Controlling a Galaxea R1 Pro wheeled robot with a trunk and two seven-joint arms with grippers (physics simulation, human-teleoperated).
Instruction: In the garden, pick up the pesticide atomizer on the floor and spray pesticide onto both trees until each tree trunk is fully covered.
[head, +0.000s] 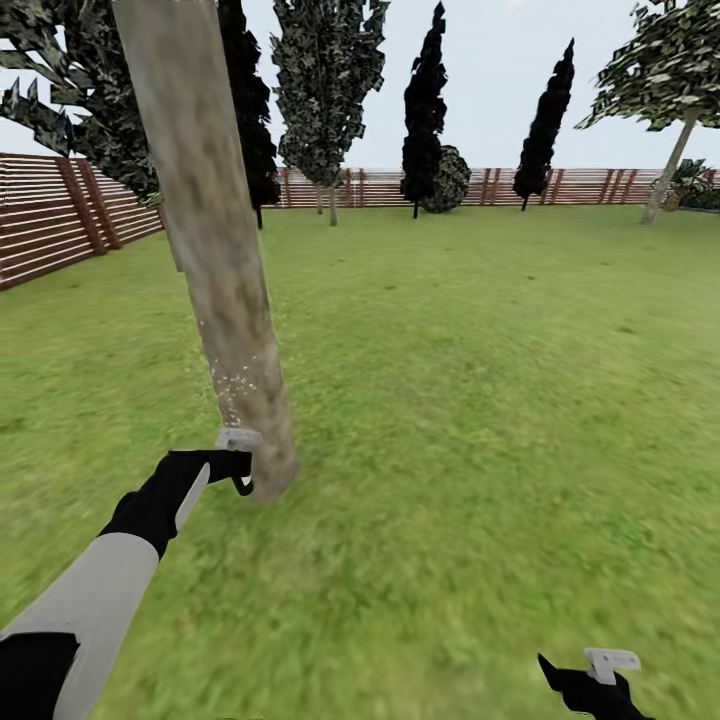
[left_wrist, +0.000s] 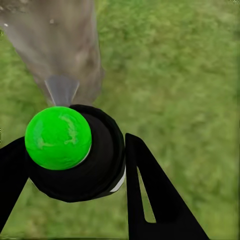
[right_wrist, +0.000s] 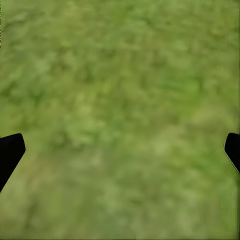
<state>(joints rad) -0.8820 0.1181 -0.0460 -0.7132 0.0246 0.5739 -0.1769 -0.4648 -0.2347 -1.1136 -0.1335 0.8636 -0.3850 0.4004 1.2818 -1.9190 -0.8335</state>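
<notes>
Left fingers (left_wrist: 135, 190) pinch the atomizer (left_wrist: 75, 152) — nozzle aimed at the trunk (head: 215, 250), just beside its base; right fingers (right_wrist: 12, 150) spread, well apart from it.

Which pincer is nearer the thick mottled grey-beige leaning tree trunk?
Left. The left pincer, holding the atomizer, sits beside the trunk base; the right pincer hangs far off over grass.

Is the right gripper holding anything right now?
No, the right gripper is open, with just grass between its spread fingertips.
</notes>
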